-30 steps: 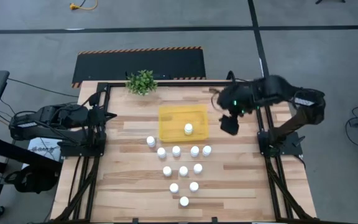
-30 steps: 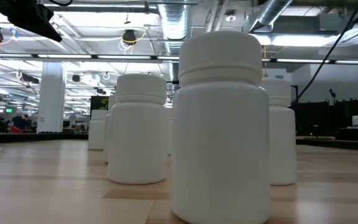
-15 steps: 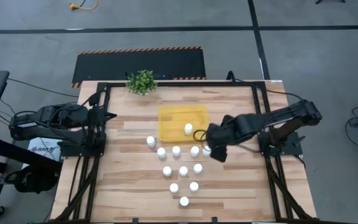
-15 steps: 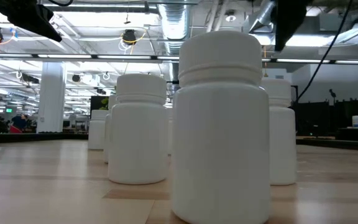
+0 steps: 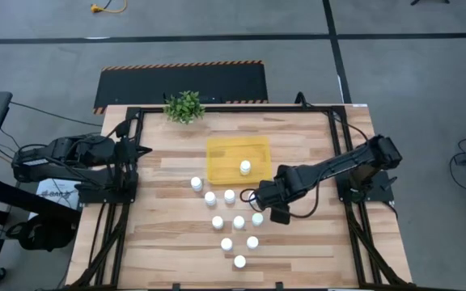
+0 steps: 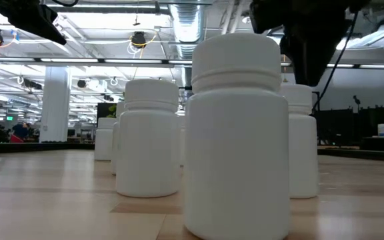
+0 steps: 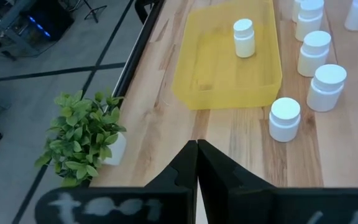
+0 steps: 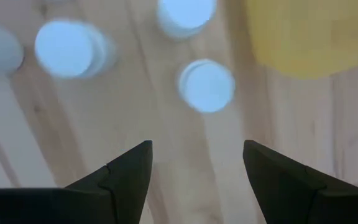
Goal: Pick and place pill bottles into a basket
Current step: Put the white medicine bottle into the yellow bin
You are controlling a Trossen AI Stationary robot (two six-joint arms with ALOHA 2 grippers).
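Note:
Several small white pill bottles [image 5: 230, 196] stand upright on their bases in a loose cluster on the wooden table, large in the low view [image 6: 237, 133]. One more bottle [image 5: 245, 167] stands inside the yellow basket [image 5: 225, 153]. My right gripper [image 5: 267, 198] hangs over the cluster's right side, pointing down and open. In its wrist view the gripper [image 8: 196, 163] is above bare wood, with a bottle cap [image 8: 206, 85] just ahead and the basket's corner [image 8: 309, 31] beyond. My left gripper [image 7: 196, 149] waits shut at the table's left edge.
A small green plant [image 5: 184, 106] stands at the far edge, left of the basket [image 7: 229, 68]. Black frame rails [image 5: 334, 137] run along the table's sides. Bare wood lies left of the bottles and along the near edge.
My right gripper has swung from beside the basket's right end toward the near edge and the left. It has come down over the right side of the bottle cluster and tipped to point straight down. Its fingers stay open. No bottle has moved.

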